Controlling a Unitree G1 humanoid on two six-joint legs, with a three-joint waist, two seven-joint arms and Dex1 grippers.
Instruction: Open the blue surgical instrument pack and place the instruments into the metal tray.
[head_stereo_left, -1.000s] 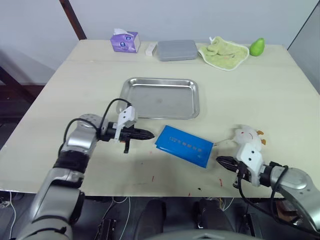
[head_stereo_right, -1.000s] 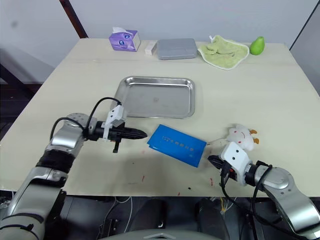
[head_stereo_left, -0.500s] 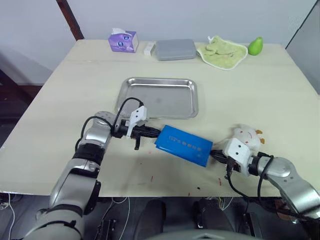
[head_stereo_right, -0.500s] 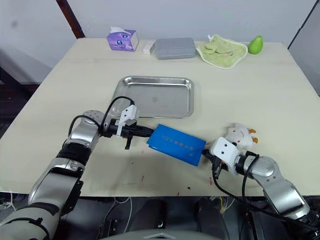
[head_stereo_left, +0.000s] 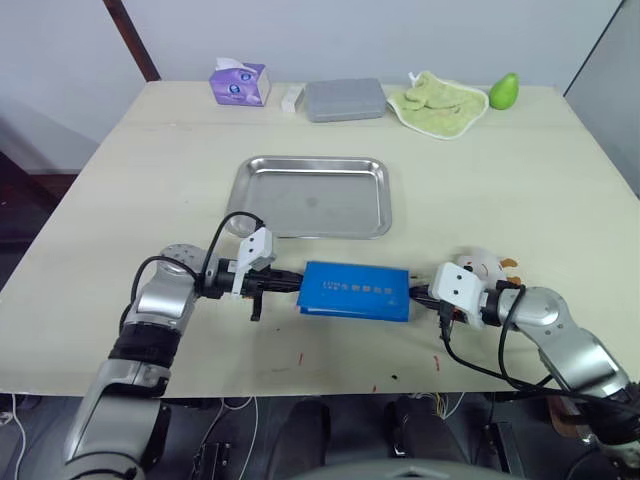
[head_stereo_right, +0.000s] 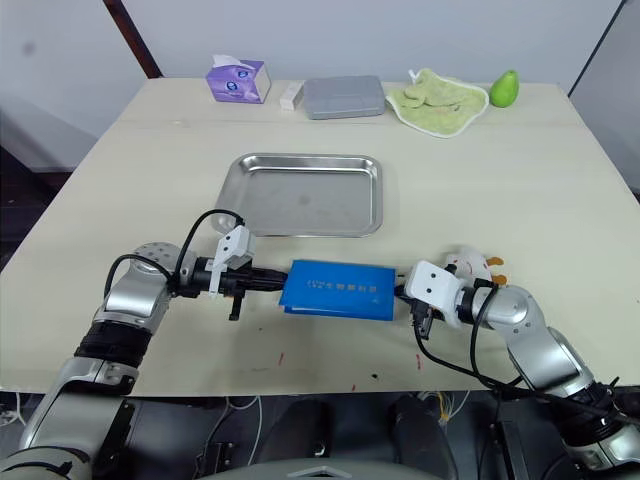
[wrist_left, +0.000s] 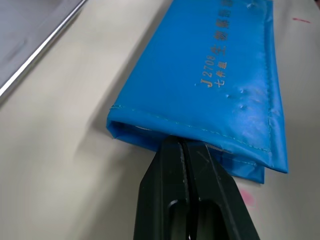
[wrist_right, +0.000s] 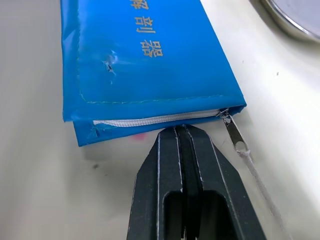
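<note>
The blue surgical instrument pack (head_stereo_left: 355, 290) lies flat and closed on the table, just in front of the metal tray (head_stereo_left: 312, 200), which holds nothing. My left gripper (head_stereo_left: 292, 283) is shut, its tips (wrist_left: 180, 143) touching the pack's left short end. My right gripper (head_stereo_left: 418, 294) is shut too, with its tips (wrist_right: 181, 130) against the right end, where a white zipper runs. The zipper pull (wrist_right: 232, 132) lies on the table beside the right fingers. The instruments are hidden.
A white plush toy (head_stereo_left: 482, 270) sits just behind my right gripper. Along the far edge stand a purple tissue box (head_stereo_left: 238, 82), a grey lidded box (head_stereo_left: 345, 99), a green cloth (head_stereo_left: 440, 103) and a green pear (head_stereo_left: 503, 91).
Both grippers have closed in from either side until they touch the pack's ends. The pack has turned from a slant to lie parallel with the table's front edge.
</note>
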